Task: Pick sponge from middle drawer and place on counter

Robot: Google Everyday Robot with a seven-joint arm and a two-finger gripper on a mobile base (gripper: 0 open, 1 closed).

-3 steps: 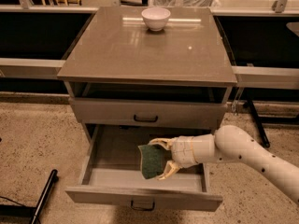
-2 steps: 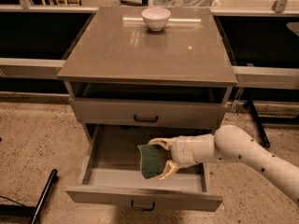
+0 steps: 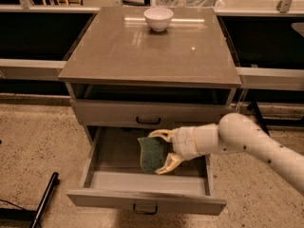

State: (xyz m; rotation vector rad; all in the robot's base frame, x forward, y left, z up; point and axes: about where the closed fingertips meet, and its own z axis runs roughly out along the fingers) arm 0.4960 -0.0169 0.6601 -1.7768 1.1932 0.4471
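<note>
Dark-green-faced, yellow foam sponge [image 3: 152, 154] stands on edge, pinched in the cream two-finger hand [image 3: 159, 152], inside the open grey middle drawer [image 3: 114, 151], right of centre. The sponge has risen a little in the last second: grasp made, lift begun. Glossy grey-brown tabletop [image 3: 142, 51] above carries a white bowl [image 3: 158, 18] at the back. The closed upper drawer front [image 3: 109, 112] overhangs the way up.
</note>
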